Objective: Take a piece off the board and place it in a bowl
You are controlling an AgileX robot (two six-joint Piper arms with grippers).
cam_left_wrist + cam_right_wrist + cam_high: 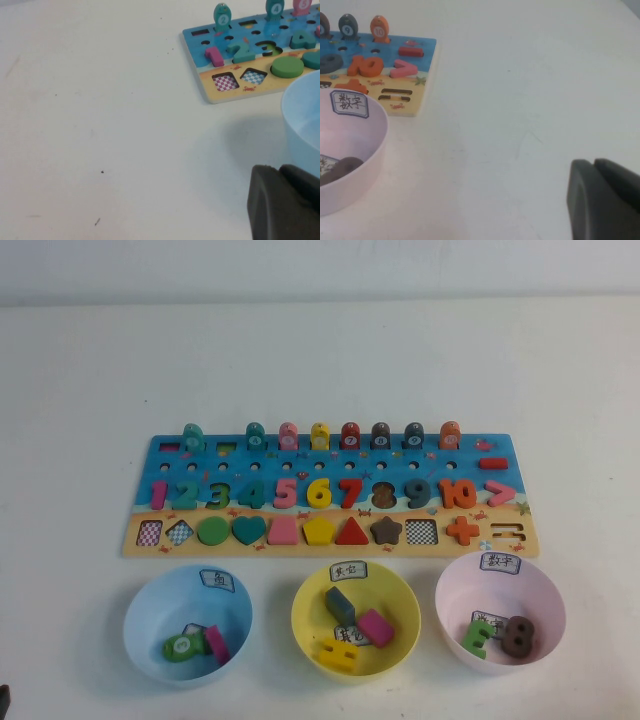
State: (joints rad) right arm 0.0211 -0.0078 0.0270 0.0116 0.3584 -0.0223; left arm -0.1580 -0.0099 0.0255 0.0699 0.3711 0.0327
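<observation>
Near: brown 8 (519,634) lies in pink bowl (452,592), label "数字", beside green piece (477,637). Far: board (160,452), numerals 1–10. Left gripper (285,202) by blue bowl (301,117), right gripper (605,197) over bare table (520,100); jaws together on both.

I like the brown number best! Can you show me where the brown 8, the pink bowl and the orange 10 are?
brown 8 (518,635), high view, on its middle, lying inside the pink bowl.
pink bowl (452,585), high view, on its bare inner wall near the rim.
orange 10 (458,494), high view, on the numeral's middle, on the board.
</observation>
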